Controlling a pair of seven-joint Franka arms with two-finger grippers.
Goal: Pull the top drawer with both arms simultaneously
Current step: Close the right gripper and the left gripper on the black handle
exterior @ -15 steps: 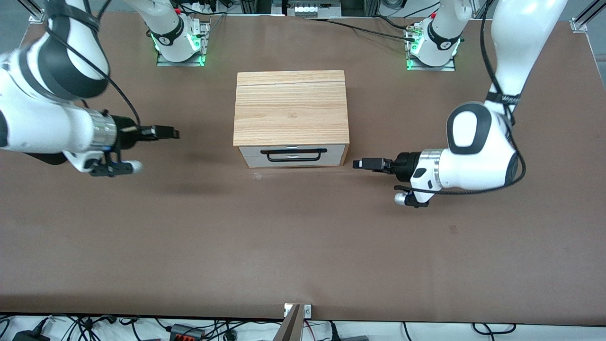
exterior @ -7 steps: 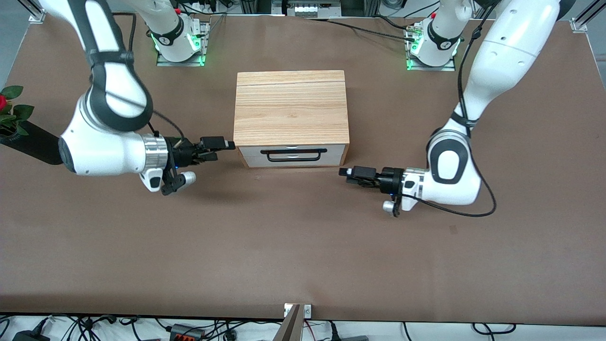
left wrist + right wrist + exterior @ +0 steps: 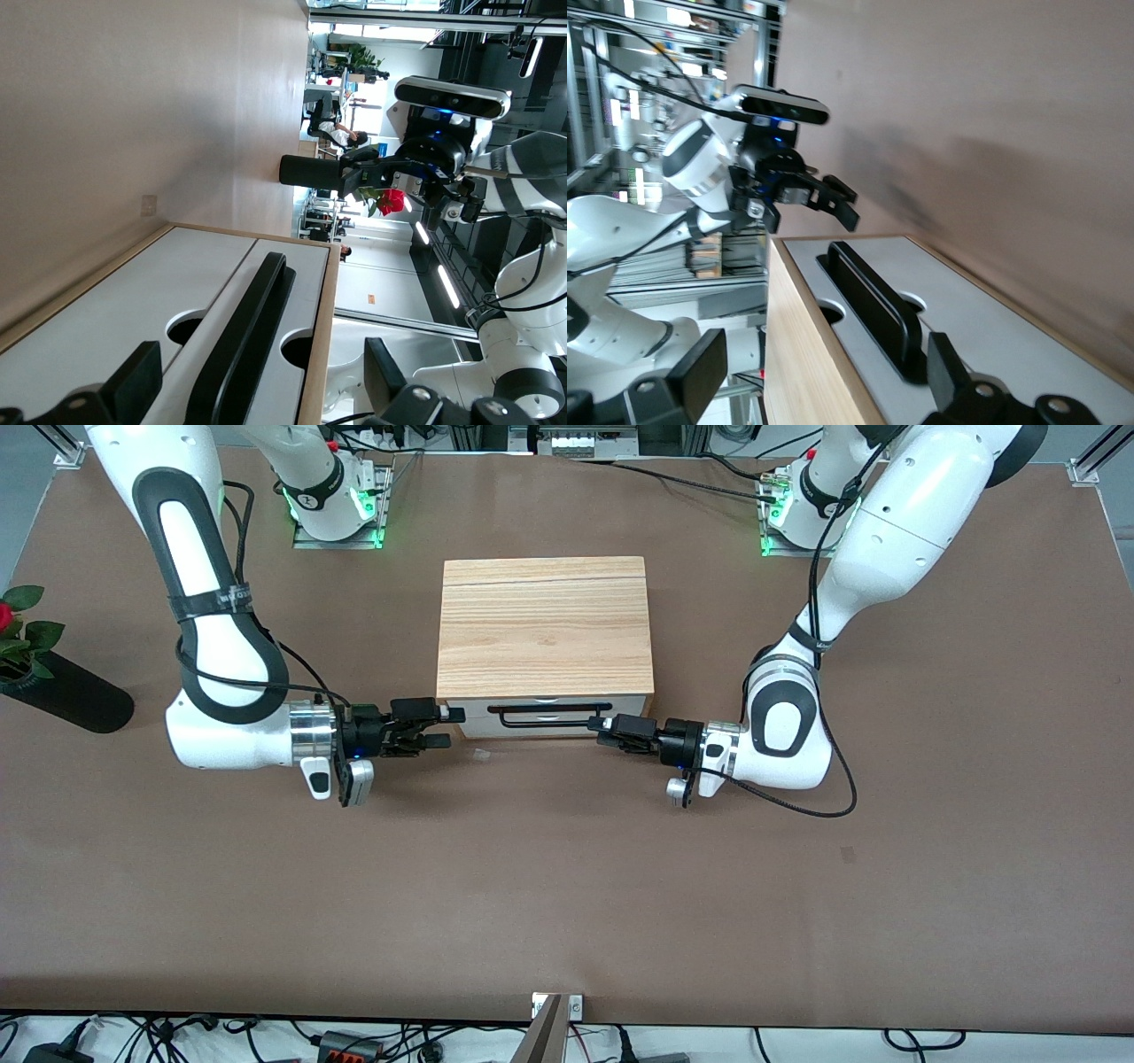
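The shallow top drawer with the white front panel [image 3: 549,710] sits flush in the light wood-grain cabinet box [image 3: 544,625] at the middle of the brown table [image 3: 567,886], its front facing the front camera. Its wide black wire bar handle [image 3: 549,708] spans most of the panel, and you can see two rounded cut-outs in the white fronts beside the bar in both wrist views.

Your left arm's black two-finger gripper [image 3: 609,729] lies level in front of the drawer at the handle's end toward the left arm, fingers [image 3: 133,382] spread with the bar [image 3: 244,341] between them and gripping nothing. Whether it touches the bar cannot be determined.

Your right arm's black two-finger gripper [image 3: 443,727] lies level at the cabinet's corner toward the right arm, fingers [image 3: 952,367] likewise spread, holding nothing, short of the handle [image 3: 873,301].

A red flower in a black vase [image 3: 62,686] lies at the right arm's end of the table.
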